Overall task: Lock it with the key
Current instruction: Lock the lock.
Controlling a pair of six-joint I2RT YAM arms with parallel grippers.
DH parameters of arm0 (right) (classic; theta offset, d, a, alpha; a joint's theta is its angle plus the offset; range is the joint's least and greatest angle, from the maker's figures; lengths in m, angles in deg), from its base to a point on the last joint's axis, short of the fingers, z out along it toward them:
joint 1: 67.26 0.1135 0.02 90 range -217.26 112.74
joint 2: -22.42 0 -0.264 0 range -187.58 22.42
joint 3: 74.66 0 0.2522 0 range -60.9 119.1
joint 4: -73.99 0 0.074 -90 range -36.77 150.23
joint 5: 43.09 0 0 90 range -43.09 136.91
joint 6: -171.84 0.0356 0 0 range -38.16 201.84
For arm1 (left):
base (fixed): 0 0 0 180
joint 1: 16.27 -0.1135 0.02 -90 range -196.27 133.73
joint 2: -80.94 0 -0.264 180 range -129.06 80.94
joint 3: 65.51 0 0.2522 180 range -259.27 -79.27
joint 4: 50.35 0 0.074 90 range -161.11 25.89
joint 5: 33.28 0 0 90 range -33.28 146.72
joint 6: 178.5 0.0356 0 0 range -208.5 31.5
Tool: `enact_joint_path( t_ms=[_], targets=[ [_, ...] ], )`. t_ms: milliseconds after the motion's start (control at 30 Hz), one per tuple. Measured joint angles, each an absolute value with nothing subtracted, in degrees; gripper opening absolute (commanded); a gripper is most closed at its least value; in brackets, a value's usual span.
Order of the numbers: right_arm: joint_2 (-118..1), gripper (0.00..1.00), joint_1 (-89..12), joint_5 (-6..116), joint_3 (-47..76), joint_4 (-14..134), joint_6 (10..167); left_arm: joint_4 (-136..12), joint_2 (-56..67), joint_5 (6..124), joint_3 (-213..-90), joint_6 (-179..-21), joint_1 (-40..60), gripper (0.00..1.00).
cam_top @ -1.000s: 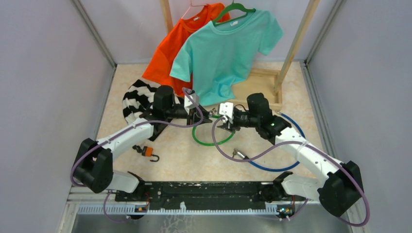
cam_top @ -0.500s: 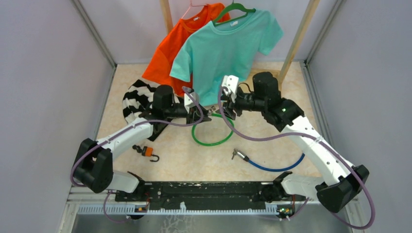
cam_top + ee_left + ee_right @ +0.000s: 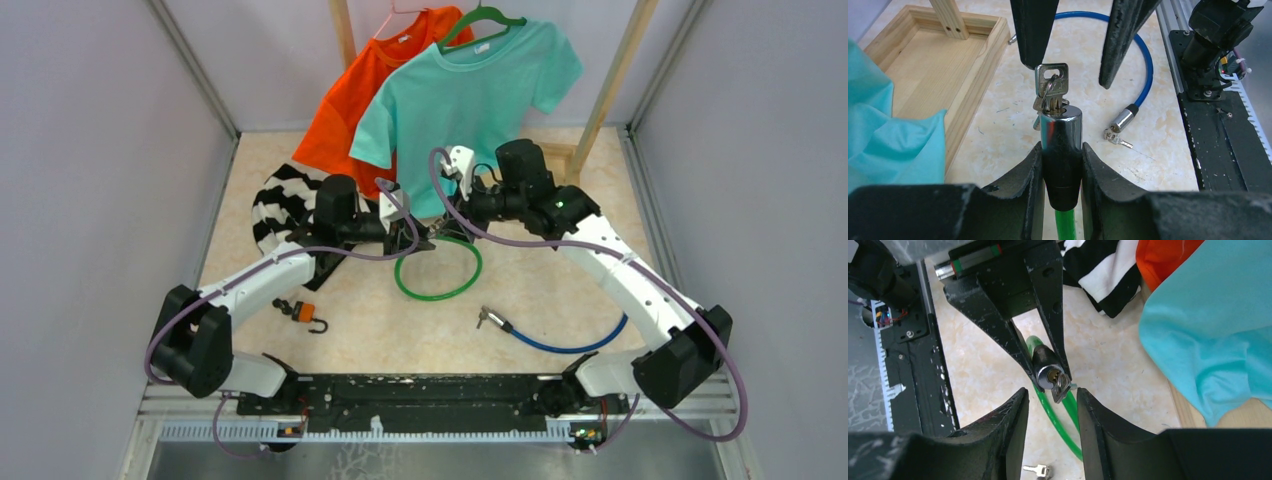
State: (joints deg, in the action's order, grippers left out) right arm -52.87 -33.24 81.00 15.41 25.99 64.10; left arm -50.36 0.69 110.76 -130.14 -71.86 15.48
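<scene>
Lock: the lock (image 3: 1062, 125) is held off the table at the middle of the workspace. Its green cable (image 3: 440, 268) trails down to the table.
Key: the key (image 3: 1051, 80) is seated in the keyhole, with its head sticking out toward the right arm. A second key hangs on the same ring.
Left gripper: the left gripper (image 3: 1062, 150) is closed firmly on the lock body, one finger on each side.
Right gripper: the right gripper (image 3: 1050, 395) is partly open and nothing is held. The key head lies just ahead of the gap, nearer one finger than the other.
Step in hand: the key head is judged about to be grasped so that it can be turned.
Doing it well: the gap should be centred on the key head and the fingers squared to its flat faces before they are closed. The hanging spare should be kept out of the pinch. The turn should be made about the lock's axis while the lock is kept fixed.
Change: a second ago the right gripper is seen lower, beside the lock. Since then it has been raised and swung to face the keyhole. The left arm is unchanged.
</scene>
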Motion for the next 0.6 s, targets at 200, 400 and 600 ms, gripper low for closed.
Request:
enact_joint_path(
  t_ms=[200, 400, 600],
  targets=[
    [-53.72, 0.34, -33.24, 80.43, 17.47, 26.05, 65.72, -50.44, 0.71, 110.78, -130.14, -71.49, 15.52, 0.00],
    [-55.34, 0.32, -33.24, 80.10, 18.74, 26.05, 66.79, -50.60, 0.71, 110.80, -130.18, -70.74, 15.83, 0.00],
    [-56.61, 0.29, -33.24, 79.95, 18.78, 25.88, 66.94, -51.10, 0.86, 110.80, -130.25, -70.44, 15.89, 0.00]
  ],
)
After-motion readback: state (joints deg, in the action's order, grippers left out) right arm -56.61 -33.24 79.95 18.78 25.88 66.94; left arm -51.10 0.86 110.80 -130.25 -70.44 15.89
